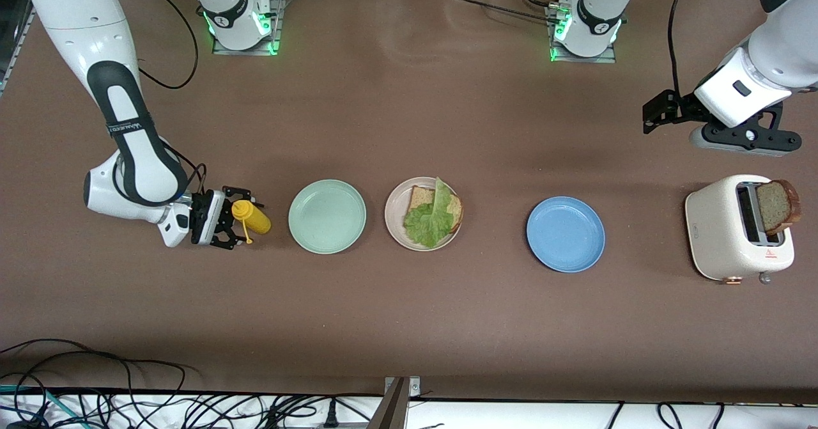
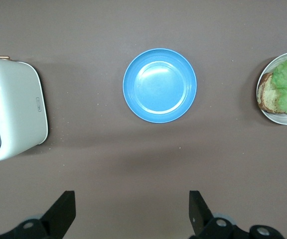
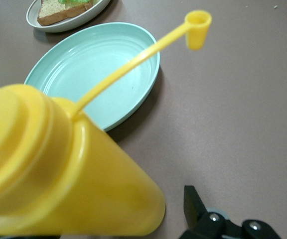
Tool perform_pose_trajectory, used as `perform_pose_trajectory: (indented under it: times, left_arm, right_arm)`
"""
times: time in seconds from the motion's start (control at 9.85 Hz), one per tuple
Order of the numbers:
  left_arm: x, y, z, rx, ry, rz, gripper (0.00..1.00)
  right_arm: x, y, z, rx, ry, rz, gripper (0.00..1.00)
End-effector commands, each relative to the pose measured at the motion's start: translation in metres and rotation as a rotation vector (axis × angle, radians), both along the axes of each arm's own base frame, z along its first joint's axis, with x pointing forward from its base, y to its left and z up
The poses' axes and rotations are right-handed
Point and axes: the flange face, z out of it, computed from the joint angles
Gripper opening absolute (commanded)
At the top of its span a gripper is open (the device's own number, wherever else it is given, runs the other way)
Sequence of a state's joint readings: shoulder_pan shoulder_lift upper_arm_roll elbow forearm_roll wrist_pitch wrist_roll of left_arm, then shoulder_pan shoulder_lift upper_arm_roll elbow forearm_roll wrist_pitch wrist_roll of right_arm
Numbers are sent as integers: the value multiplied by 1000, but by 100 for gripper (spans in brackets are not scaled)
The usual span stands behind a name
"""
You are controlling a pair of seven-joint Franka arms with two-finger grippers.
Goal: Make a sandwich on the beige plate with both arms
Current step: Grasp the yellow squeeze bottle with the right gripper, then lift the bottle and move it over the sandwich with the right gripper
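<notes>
One slice of brown bread under ruffled green lettuce (image 1: 429,219) sits on the round beige plate (image 1: 395,224). Well off toward the right arm's end, the right pincer (image 1: 233,221) brackets the yellow squeeze bottle (image 1: 252,217), jaws apart; it should clamp mid-body. The left pincer (image 2: 131,214) waits, jaws apart.

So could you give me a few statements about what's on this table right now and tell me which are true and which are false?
1. The beige plate holds a bread slice with a lettuce leaf on it. True.
2. The blue plate has food on it. False: it is bare.
3. A second bread slice sticks up out of the toaster. True.
4. The left gripper holds the yellow squeeze bottle. False: that bottle sits between the fingers of the right gripper, while the left gripper hangs open in the air near the toaster.
5. The mint-green plate lies between the bottle and the beige plate. True.
</notes>
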State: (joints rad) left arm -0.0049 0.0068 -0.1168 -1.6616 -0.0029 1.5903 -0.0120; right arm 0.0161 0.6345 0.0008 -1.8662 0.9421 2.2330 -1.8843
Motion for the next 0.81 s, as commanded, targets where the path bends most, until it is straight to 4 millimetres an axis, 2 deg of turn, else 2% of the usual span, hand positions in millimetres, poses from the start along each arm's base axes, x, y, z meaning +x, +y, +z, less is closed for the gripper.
perform_pose_trajectory:
  times: [0.0, 0.1, 0.3, 0.51, 0.61, 0.71]
  left_arm:
    - [-3, 0, 3, -20, 4, 9, 100]
    - [-3, 1, 3, -20, 4, 10, 100]
    - [-3, 0, 3, -22, 4, 11, 100]
    - [-3, -1, 3, -21, 4, 9, 100]
    - [-3, 0, 3, -22, 4, 11, 100]
    - [-3, 0, 3, -22, 4, 11, 100]
  right_arm:
    - [5, 6, -3, 17, -9, -17, 48]
    - [6, 10, -2, 15, -11, -14, 30]
    - [13, 18, 6, 0, -7, -28, 10]
    - [18, 36, 20, -45, 26, -37, 10]
    - [25, 48, 37, -91, 39, -33, 10]
    - [31, 51, 50, -157, 64, -49, 10]
